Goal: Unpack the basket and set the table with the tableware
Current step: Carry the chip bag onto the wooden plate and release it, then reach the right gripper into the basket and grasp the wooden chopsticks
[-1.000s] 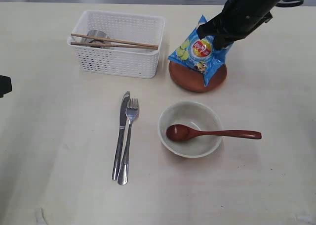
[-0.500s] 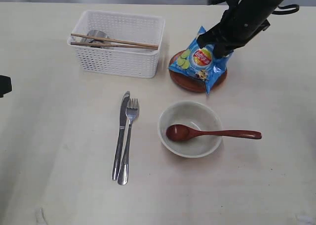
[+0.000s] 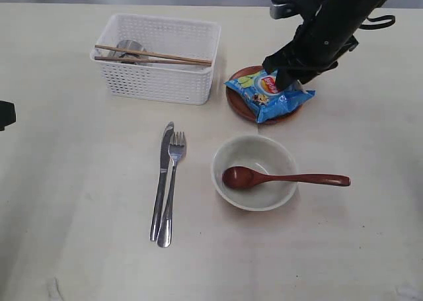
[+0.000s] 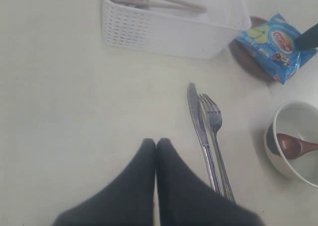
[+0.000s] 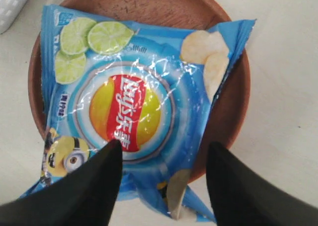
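The white basket [image 3: 155, 84] stands at the back left, with wooden chopsticks [image 3: 152, 55] lying across its rim and a steel cup [image 3: 129, 49] inside. A knife [image 3: 162, 175] and a fork [image 3: 172, 182] lie side by side on the table [image 3: 79, 215]. The wooden spoon [image 3: 297, 179] rests in the grey-green bowl [image 3: 254, 140]. A blue chip bag [image 5: 124, 102] lies flat on the brown plate [image 5: 149, 5]. My right gripper [image 5: 164, 146] hovers open just over the bag's edge, holding nothing. My left gripper [image 4: 156, 142] is shut and empty, above bare table beside the knife [image 4: 198, 126].
Only a small black part of the left arm [image 3: 5, 114] shows at the exterior view's left edge. The right arm [image 3: 330, 23] reaches in from the back right over the plate [image 3: 236, 106]. The basket sits close to the plate's left side.
The right gripper lowered the chip bag from hanging upright to lying flat on the plate, then opened and let it go. The left gripper has stayed shut and still.
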You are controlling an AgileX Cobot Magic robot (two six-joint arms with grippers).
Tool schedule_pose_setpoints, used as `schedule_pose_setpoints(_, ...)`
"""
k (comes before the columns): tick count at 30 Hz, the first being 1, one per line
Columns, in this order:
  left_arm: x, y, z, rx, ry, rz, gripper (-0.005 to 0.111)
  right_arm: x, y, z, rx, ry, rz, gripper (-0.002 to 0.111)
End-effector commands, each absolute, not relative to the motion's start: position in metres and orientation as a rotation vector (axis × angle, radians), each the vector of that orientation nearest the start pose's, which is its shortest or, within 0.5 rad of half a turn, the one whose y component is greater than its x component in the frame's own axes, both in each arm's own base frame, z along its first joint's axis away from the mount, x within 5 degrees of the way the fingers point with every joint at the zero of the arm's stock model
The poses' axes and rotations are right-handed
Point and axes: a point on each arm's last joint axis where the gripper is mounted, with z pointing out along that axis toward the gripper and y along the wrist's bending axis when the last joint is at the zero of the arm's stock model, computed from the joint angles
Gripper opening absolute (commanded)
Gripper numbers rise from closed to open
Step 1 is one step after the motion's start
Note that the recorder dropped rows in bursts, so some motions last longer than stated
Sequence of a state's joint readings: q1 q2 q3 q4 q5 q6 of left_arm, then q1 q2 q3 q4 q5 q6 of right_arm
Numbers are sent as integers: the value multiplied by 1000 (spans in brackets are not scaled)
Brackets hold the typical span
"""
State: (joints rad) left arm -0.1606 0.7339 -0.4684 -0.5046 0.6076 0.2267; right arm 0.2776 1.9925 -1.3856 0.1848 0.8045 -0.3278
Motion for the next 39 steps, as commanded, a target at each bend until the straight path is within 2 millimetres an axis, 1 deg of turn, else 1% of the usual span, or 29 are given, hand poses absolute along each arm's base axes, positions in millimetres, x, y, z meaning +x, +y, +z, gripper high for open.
schedule_pose_setpoints(1, 127, -46, 262, 103, 2303, -511, 0, 383, 119, 174, -715, 2796, 196, 53)
schedule_pose_setpoints(4, 127, -46, 262, 103, 2303, -511, 0, 383, 119, 187, -710, 2763, 196, 53)
schedule_pose_setpoints(8, 127, -46, 262, 103, 2303, -511, 0, 384, 119, 215, -686, 2700, 202, 53)
schedule_pose_setpoints(10, 127, -46, 262, 103, 2303, -511, 0, 383, 122, 231, -658, 2674, 244, 53)
schedule_pose_setpoints(12, 127, -46, 262, 103, 2303, -511, 0, 383, 127, 247, -609, 2637, 331, 53)
schedule_pose_setpoints(15, 126, -46, 262, 104, 2305, -512, 0, 379, 140, 266, -638, 2563, 428, 53)
schedule_pose_setpoints(17, 126, -46, 262, 104, 2305, -512, 0, 375, 152, 273, -696, 2528, 447, 53)
schedule_pose_setpoints(19, 126, -47, 261, 106, 2311, -514, 0, 369, 169, 280, -787, 2493, 455, 53)
schedule_pose_setpoints(22, 125, -47, 261, 111, 2322, -518, 0, 361, 196, 285, -868, 2420, 466, 53)
schedule_pose_setpoints(24, 124, -48, 260, 110, 2330, -532, 0, 357, 213, 287, -862, 2402, 492, 53)
schedule_pose_setpoints(26, 124, -48, 260, 111, 2336, -537, 0, 358, 229, 287, -828, 2421, 529, 53)
schedule_pose_setpoints(27, 124, -48, 260, 121, 2336, -534, 0, 361, 236, 286, -834, 2432, 542, 53)
schedule_pose_setpoints(29, 124, -48, 260, 119, 2337, -538, 0, 365, 249, 282, -876, 2439, 554, 53)
schedule_pose_setpoints(30, 124, -48, 260, 119, 2337, -538, 0, 367, 258, 284, -931, 2414, 553, 53)
schedule_pose_setpoints(32, 124, -48, 260, 119, 2337, -538, 0, 370, 271, 279, -1043, 2369, 538, 53)
schedule_pose_setpoints(33, 124, -48, 260, 119, 2337, -538, 0, 370, 281, 278, -1097, 2334, 533, 53)
schedule_pose_setpoints(35, 124, -48, 260, 119, 2337, -538, 0, 372, 294, 276, -1130, 2303, 528, 53)
schedule_pose_setpoints(39, 124, -48, 260, 117, 2335, -540, 0, 380, 317, 257, -1138, 2309, 539, 53)
